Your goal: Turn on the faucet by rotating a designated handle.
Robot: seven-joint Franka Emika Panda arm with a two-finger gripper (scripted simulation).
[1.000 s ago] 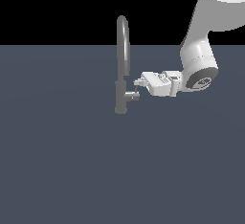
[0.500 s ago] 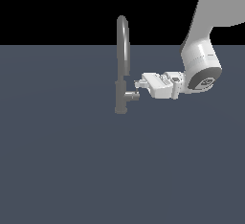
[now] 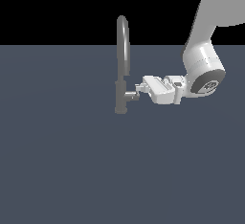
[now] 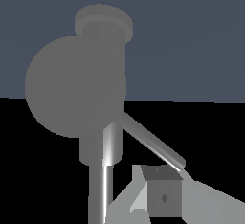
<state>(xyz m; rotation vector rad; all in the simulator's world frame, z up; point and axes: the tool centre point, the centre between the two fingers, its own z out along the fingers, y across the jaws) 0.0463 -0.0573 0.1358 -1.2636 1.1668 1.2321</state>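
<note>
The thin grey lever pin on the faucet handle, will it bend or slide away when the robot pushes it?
The thin grey lever pin looks like stiff metal, so it probably won't bend. It sticks out from the short grey cylinder handle, so a push likely swings it around. Its shiny, smooth surface may let the white gripper slip off.

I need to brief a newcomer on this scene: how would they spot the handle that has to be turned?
Find the tall grey faucet with its arched spout. Low on its thicker base, a short horizontal stub, the handle, juts toward the white pincer. Unlike the spout, it is small, lies sideways and carries a thin lever pin.
</note>
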